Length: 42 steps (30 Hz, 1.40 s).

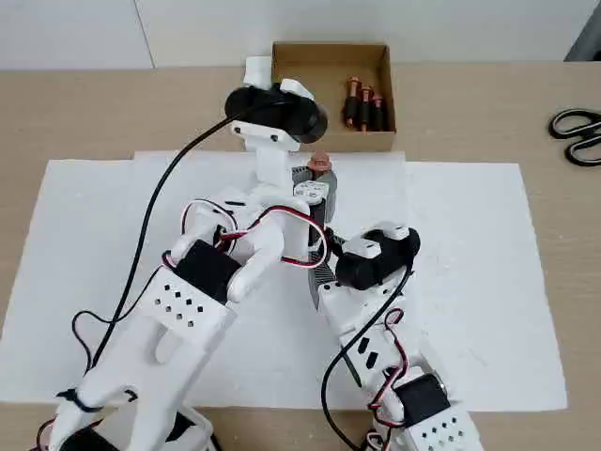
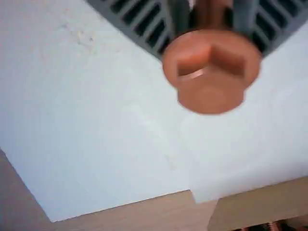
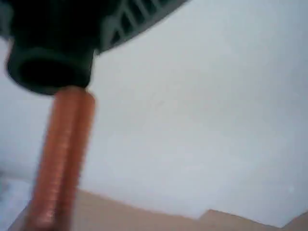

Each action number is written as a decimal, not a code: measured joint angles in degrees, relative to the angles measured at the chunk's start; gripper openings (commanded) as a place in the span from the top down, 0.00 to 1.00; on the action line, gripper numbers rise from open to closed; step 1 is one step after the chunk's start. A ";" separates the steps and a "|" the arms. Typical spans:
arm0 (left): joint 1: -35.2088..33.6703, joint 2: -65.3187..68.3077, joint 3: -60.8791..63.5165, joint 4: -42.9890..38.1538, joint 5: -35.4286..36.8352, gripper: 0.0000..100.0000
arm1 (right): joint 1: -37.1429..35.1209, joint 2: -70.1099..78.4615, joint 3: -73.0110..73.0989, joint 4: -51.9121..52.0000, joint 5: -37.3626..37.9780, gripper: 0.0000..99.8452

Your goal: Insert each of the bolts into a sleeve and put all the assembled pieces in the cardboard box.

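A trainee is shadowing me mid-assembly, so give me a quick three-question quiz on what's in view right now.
1. True or false: the box holds no assembled pieces yet.
2. What does the left gripper hold? A) a bolt B) a screwdriver C) nothing
3. Fill in: in the right wrist view, the bolt's thread meets the mouth of a black ____.

Key
1. False: pieces already lie in it.
2. A
3. sleeve
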 measured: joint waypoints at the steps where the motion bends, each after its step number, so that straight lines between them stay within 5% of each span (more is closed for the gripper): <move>1: 0.00 0.00 0.00 0.00 0.00 0.99 | 0.00 0.00 0.00 0.00 0.00 1.00; 42: 3.60 -0.09 2.29 -0.35 -0.35 0.99 | 0.35 0.00 0.00 0.00 0.00 1.00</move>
